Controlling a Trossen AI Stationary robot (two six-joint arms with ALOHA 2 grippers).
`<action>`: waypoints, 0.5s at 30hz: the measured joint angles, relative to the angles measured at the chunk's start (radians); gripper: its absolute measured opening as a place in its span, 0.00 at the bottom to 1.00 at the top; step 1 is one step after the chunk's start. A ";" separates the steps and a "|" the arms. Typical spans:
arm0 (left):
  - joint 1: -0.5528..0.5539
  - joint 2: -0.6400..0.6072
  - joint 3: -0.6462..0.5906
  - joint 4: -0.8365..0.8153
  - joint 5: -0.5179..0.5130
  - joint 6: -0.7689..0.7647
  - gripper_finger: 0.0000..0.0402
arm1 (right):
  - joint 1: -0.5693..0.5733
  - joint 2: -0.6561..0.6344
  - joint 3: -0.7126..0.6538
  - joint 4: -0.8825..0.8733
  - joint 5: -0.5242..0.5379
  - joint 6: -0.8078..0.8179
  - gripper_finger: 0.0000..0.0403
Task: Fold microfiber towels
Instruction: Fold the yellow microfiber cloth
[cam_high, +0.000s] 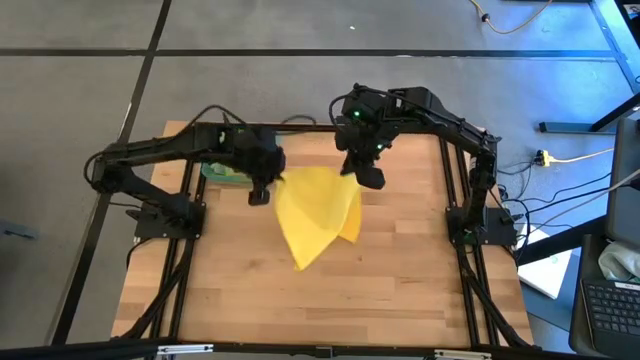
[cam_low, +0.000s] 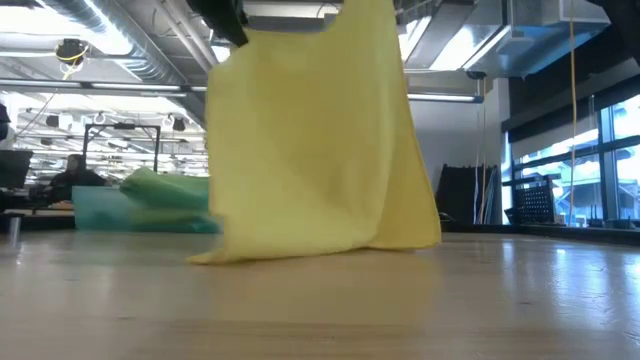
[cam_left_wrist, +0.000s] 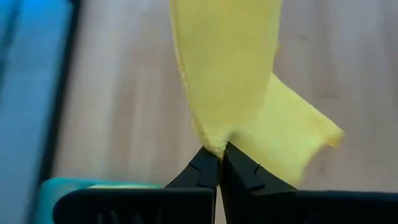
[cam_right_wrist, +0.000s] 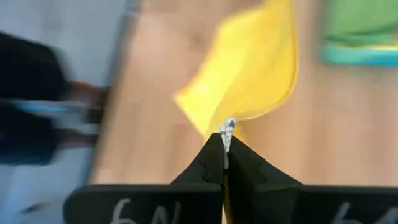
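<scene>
A yellow microfiber towel (cam_high: 315, 212) hangs above the middle of the table between my two grippers; its lower end (cam_low: 300, 250) rests on the wood. My left gripper (cam_high: 262, 190) is shut on the towel's left upper corner. My right gripper (cam_high: 368, 176) is shut on its right upper corner. Green towels (cam_low: 165, 188) lie in a teal tray (cam_high: 222, 172) at the table's far left, behind my left gripper. My left gripper pinches a corner of the yellow towel (cam_left_wrist: 214, 144) between its two fingertips, coming from above and slanting down. The cloth hangs below the fingers. My right gripper pinches another corner (cam_right_wrist: 229, 127) between its fingertips, slanting down from above. The towel hangs below it, its lower end on the table.
The teal tray (cam_low: 110, 212) with green cloth stands at the far left of the wooden table (cam_high: 400, 290). Bare wood lies in front of the hanging towel and to its right. Black frame rails (cam_high: 185, 250) run along both sides of the table.
</scene>
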 joint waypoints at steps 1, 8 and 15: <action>0.012 0.000 0.015 -0.011 -0.022 0.007 0.00 | -0.004 0.000 0.000 -0.001 0.055 -0.008 0.01; 0.086 0.002 0.119 -0.095 -0.120 0.059 0.00 | -0.013 0.000 0.000 -0.020 0.387 -0.072 0.01; 0.126 0.001 0.264 -0.168 -0.177 0.092 0.00 | -0.012 -0.002 0.000 -0.006 0.542 -0.149 0.01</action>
